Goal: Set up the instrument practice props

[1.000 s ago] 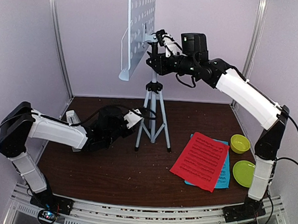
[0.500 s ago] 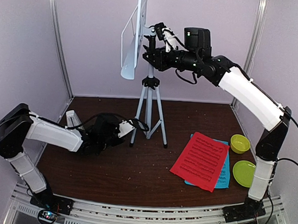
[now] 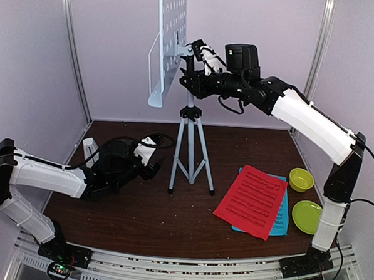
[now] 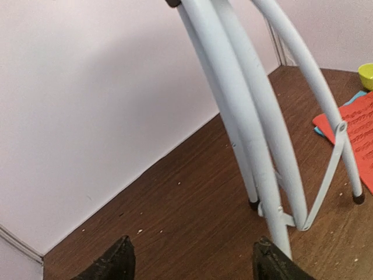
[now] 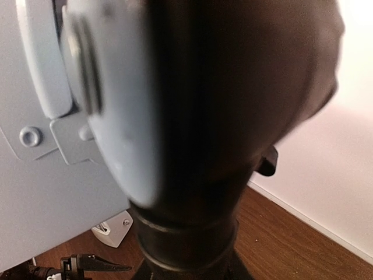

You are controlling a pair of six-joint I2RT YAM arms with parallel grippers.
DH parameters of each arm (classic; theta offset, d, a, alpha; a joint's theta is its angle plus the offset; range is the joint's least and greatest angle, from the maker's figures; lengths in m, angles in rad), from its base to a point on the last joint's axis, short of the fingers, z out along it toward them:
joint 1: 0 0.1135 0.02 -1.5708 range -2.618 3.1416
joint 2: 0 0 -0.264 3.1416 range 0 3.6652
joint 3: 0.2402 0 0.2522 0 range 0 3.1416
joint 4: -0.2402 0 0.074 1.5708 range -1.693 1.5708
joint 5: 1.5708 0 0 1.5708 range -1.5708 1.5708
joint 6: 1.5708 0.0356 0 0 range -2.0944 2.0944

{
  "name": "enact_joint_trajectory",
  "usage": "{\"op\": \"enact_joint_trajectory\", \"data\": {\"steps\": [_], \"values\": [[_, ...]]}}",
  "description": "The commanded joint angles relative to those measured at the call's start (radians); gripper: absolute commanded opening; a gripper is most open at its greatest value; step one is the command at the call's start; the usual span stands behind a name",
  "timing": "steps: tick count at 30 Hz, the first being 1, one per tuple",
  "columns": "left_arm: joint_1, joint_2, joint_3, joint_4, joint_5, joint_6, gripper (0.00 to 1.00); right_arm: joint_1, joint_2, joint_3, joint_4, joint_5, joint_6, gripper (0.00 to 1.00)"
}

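Coach: Footing matters most here. From the left, the metronome [image 3: 90, 149] sits at the far-left edge of the counter [image 3: 151, 229], behind the left arm and untouched. The left claw [image 4: 192, 265] is low beside the tripod [image 3: 190, 146]. Its fingers are spread with nothing between them, and the nearest leg passes just right of its right fingertip.

Trainee: So what has hold of the music stand [image 3: 187, 112]?

Coach: The right claw [image 3: 192, 60], up high, looks pinched on the black joint [image 3: 189, 76] behind the pale-blue panel [image 3: 167, 45]. That joint fills its wrist view, so the fingers themselves cannot be made out there. The stand is upright near the middle of the counter, and the feet that show appear to be down on the wood.

Trainee: And a good way to finish the step?

Coach: Probably the right arm should hold the post vertical until no foot rocks, then release straight back without twisting the panel. The left arm should stay off the legs. Farther right, the red page [image 3: 253, 200] lies over the blue page [image 3: 283, 223], near the green bowl [image 3: 301, 179] and plate [image 3: 307, 216]. The pages likely go on the panel's ledge next.
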Motion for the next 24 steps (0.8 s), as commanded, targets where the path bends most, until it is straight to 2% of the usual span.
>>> {"op": "enact_joint_trajectory", "data": {"steps": [1, 2, 4, 9, 13, 16, 19, 24], "values": [[-0.033, 0.025, 0.064, 0.135, 0.059, -0.065, 0.77, 0.011, -0.165, 0.033, 0.352, 0.053, 0.029, 0.0], [-0.04, 0.032, 0.085, 0.132, 0.063, -0.066, 0.81, 0.012, -0.168, 0.029, 0.357, 0.056, 0.03, 0.0], [-0.053, 0.054, 0.123, 0.119, 0.055, -0.067, 0.84, 0.017, -0.173, 0.017, 0.37, 0.062, 0.031, 0.0], [-0.065, 0.137, 0.247, 0.085, -0.021, -0.096, 0.82, 0.035, -0.191, -0.03, 0.408, 0.074, 0.035, 0.0], [-0.068, 0.22, 0.385, -0.02, -0.132, -0.101, 0.77, 0.044, -0.21, -0.058, 0.426, 0.086, 0.033, 0.0], [-0.069, 0.276, 0.465, -0.088, -0.221, -0.098, 0.68, 0.047, -0.222, -0.067, 0.429, 0.092, 0.029, 0.0], [-0.07, 0.295, 0.492, -0.103, -0.262, -0.077, 0.59, 0.05, -0.23, -0.069, 0.427, 0.091, 0.027, 0.0], [-0.07, 0.305, 0.487, -0.107, -0.294, -0.04, 0.55, 0.052, -0.241, -0.074, 0.425, 0.093, 0.021, 0.0]]}}
